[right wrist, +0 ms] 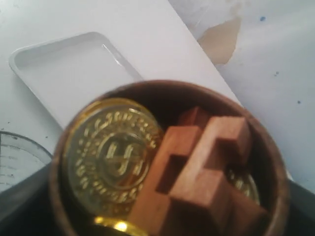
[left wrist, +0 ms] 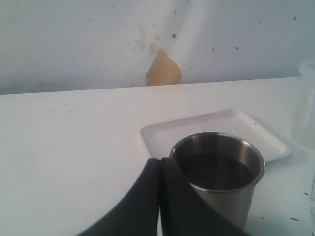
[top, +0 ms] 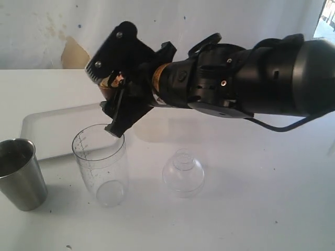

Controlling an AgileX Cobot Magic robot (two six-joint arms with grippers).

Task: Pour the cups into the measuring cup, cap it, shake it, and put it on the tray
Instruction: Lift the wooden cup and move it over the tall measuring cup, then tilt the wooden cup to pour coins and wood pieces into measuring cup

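Above the table, exterior view: right gripper (top: pixel 115 91) clamped on wooden cup (top: pixel 108 88), tipped toward measuring cup (top: pixel 99 164). Advice: centre the lip over the rim and tilt slowly so nothing bounces out. Measuring cup stands upright, clear, graduated, in front of tray (top: pixel 52 130).

Left wrist view: left gripper (left wrist: pixel 160 196) fingers together, empty, just beside steel tumbler (left wrist: pixel 216 177) (dark contents, unpoured).

Right wrist view: gold coin (right wrist: pixel 113 155) and wooden block (right wrist: pixel 202 167) sit in the cup; the block may jam.
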